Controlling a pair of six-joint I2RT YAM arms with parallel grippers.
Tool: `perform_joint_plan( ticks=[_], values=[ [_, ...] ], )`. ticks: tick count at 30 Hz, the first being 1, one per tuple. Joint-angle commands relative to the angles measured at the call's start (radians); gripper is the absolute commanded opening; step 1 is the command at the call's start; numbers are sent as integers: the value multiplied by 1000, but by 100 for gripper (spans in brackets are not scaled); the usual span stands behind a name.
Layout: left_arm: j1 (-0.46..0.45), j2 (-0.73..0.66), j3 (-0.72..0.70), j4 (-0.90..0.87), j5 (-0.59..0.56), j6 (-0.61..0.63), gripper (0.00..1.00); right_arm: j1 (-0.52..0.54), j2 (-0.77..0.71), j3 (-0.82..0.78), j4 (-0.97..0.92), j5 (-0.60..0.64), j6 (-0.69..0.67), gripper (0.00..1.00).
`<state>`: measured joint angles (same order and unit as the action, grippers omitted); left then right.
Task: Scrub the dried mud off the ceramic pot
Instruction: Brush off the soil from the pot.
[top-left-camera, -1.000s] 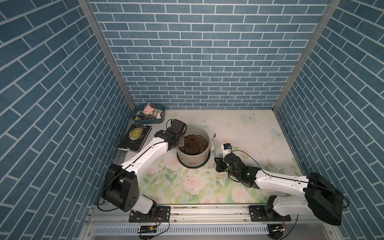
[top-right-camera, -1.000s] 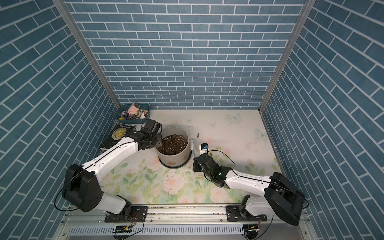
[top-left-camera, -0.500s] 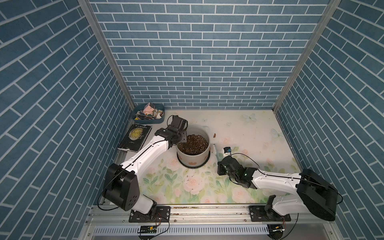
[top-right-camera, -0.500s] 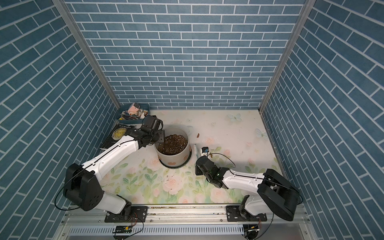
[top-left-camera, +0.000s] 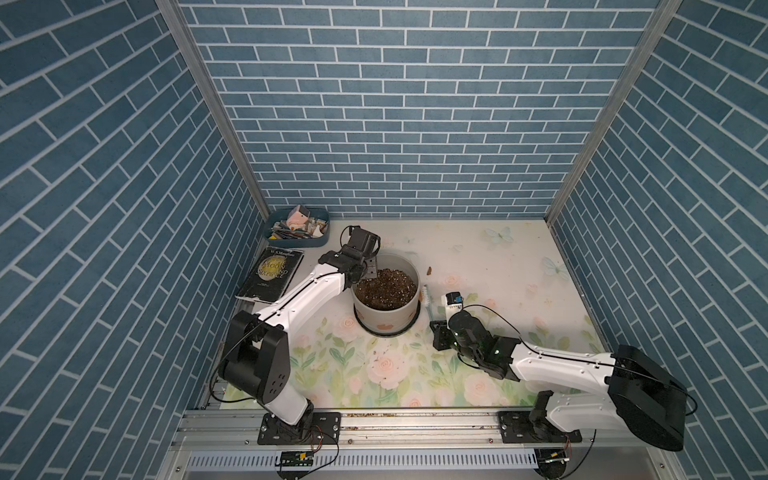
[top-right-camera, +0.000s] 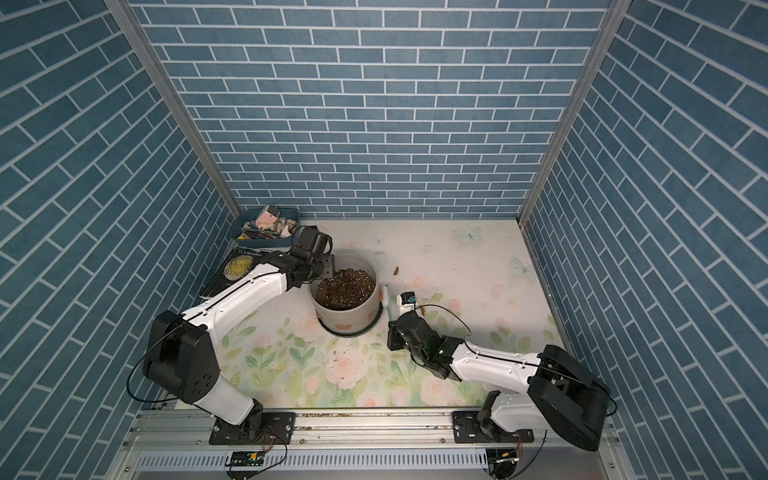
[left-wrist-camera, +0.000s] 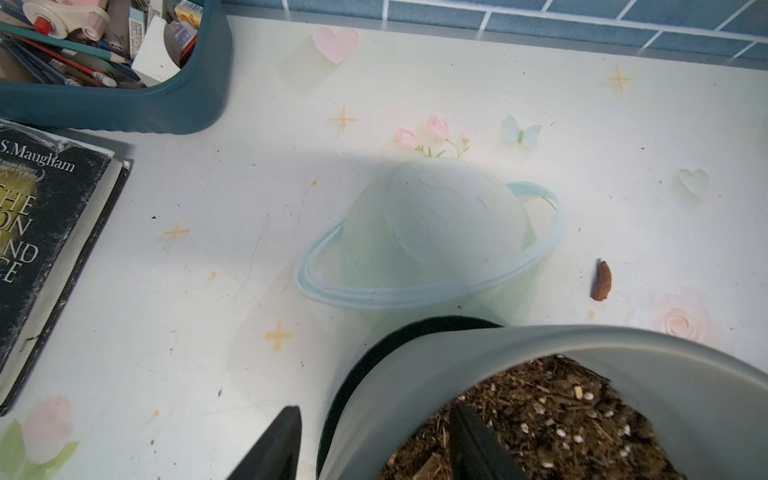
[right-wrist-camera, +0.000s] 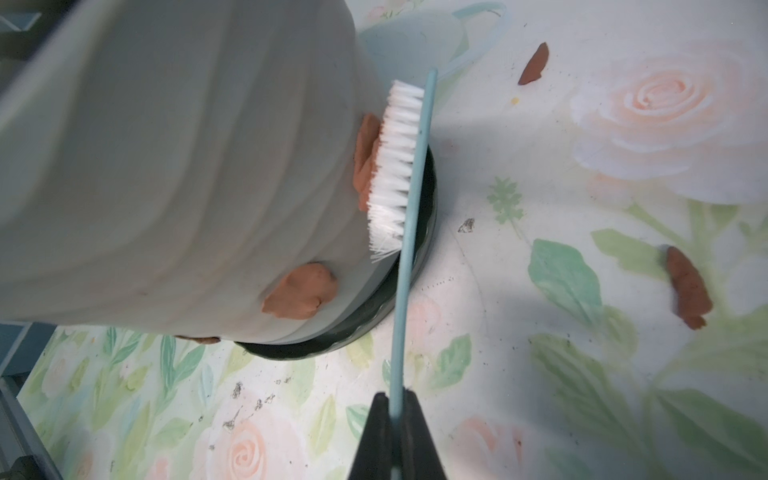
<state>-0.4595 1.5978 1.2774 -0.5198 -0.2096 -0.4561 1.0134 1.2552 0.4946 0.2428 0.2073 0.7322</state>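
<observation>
The pot (top-left-camera: 386, 320) stands on a black saucer (right-wrist-camera: 357, 326), a little toward 9 o'clock from the middle of the tabletop (top-left-camera: 498, 266). The left gripper (top-left-camera: 371, 271) is at the pot's 10 o'clock rim. Its jaws are half wide, one finger outside the wall and one over the soil (top-left-camera: 384, 286), and they clamp nothing. The right gripper (right-wrist-camera: 395, 405) has its jaws closed on the thin handle of a brush (right-wrist-camera: 399, 166). The bristles press on a mud (right-wrist-camera: 362, 166) patch low on the pot's 3 o'clock side. A second patch is near it, and two flakes lie on the tabletop.
</observation>
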Motion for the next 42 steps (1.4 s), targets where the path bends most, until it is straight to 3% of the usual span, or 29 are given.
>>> perform_joint_plan(
  ticks=[1, 10, 15, 19, 24, 28, 36, 39, 42],
  values=[
    [2, -7, -16, -2, -13, 4, 59, 7, -60, -13, 32, 4, -31, 0],
    [11, -11, -32, -1, -26, 4, 49, 7, -136, -28, -109, 87, -34, 0],
    [16, -14, -48, 3, -22, 1, 34, 7, -167, -27, -240, 160, -23, 0],
    [18, -17, -52, 4, -22, -3, 19, 7, -43, 21, -377, 177, -30, 0],
    [22, -16, -54, 0, -20, -4, 8, 8, 136, 38, -441, 197, -17, 0],
    [26, -17, -56, -6, -23, 0, 1, 14, 147, 77, -554, 292, 1, 0],
    [26, -57, -61, -28, -18, -1, 0, 78, -162, 89, -492, 304, -61, 0],
    [25, -75, -69, -30, -5, -6, 0, 77, -190, 93, -481, 309, -59, 0],
    [25, -92, -67, -28, 22, -10, 0, 77, -112, 113, -446, 291, -59, 0]
  ],
)
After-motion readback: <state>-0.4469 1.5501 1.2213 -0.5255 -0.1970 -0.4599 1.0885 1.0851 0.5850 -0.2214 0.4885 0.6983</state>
